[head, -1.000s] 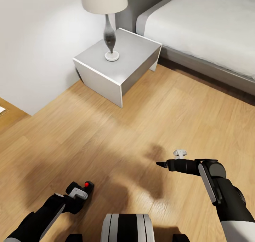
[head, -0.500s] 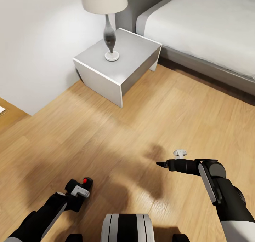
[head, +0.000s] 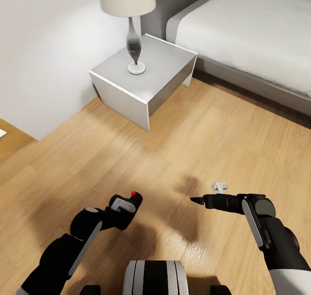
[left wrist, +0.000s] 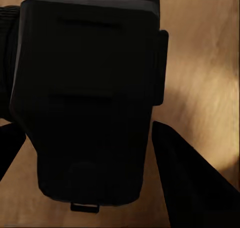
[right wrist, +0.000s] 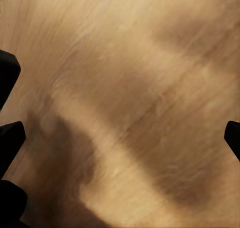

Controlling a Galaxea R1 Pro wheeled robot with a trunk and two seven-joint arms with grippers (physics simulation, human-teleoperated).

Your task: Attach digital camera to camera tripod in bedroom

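Two arms reached over the wood floor [head: 181, 127]. The left gripper [head: 125, 206] grasped the camera [head: 128, 202] low over the planks, jaws clenched on its body; only the red button and part of the black shell showed past the wrist. From the left wrist the camera [left wrist: 90, 98] was a dark block hiding most of the floor. The right gripper [head: 196, 199] pointed left; its jaws stood spread, with nothing between them. The bed [head: 259, 32] was cut off at the frame's edge.
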